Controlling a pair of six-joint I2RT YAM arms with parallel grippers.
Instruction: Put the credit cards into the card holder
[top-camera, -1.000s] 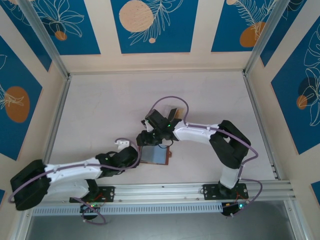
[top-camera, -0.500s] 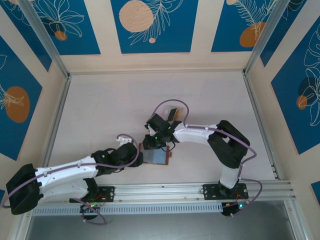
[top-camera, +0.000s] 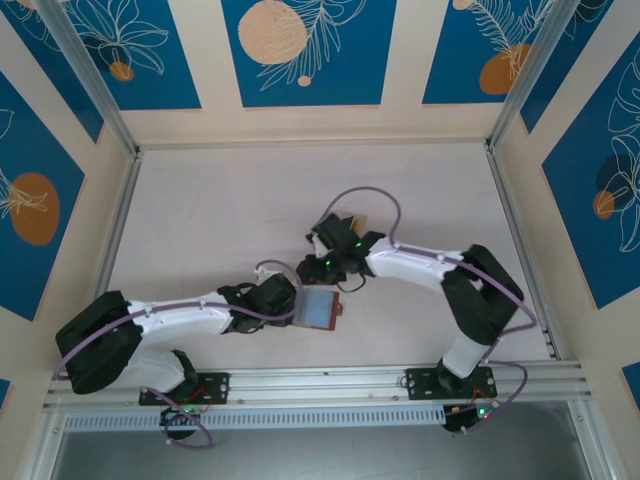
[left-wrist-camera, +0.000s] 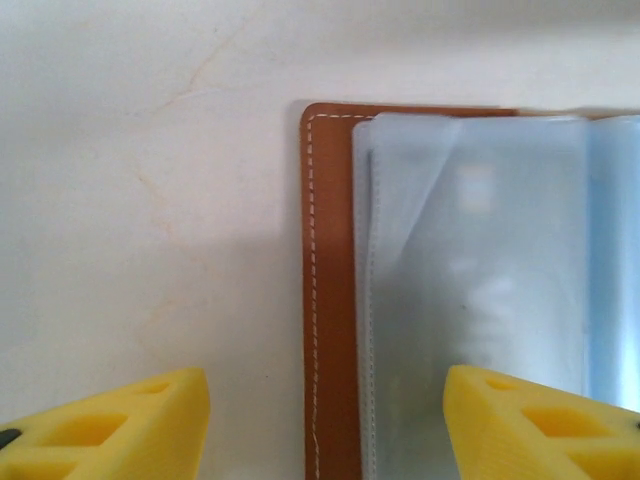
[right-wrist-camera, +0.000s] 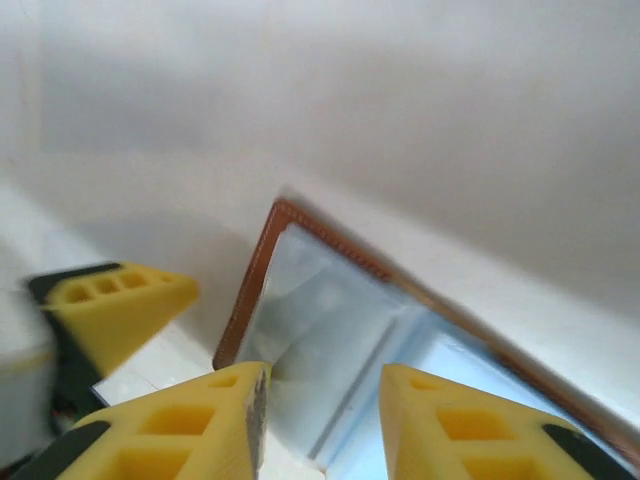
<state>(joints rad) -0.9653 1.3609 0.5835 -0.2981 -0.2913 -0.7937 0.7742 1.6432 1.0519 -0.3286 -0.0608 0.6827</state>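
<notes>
Remote station, mid-task: the card holder (top-camera: 318, 310) lies open and flat on the tabletop (top-camera: 220, 220), its pale grey-blue pockets (left-wrist-camera: 470, 280) facing up, with both arms converging on it. My left pincer (top-camera: 292, 303) sits at the holder's left edge. Its jaws are spread wide and grip nothing, and they straddle the stitched brown border (left-wrist-camera: 330, 300), a position I judge is meant to pin or steady the leather so the sleeves stay put. My right pincer (top-camera: 322, 283) hovers over the holder's far edge with its jaws at a narrow gap and nothing between them. It looks down onto a lifted corner of the plastic sleeves (right-wrist-camera: 330, 330), I think on its way to the cards in the box behind. One yellow finger (right-wrist-camera: 115, 300) of the left pincer appears just beside that corner. Whether any credit card already sits in the pockets I cannot tell. Compared with a second ago, the left arm has pushed in closer, so its pincer now overlaps the holder's left side. The right pincer has slid towards the holder's right half and its elbow has swung outward. The holder itself has barely moved.
</notes>
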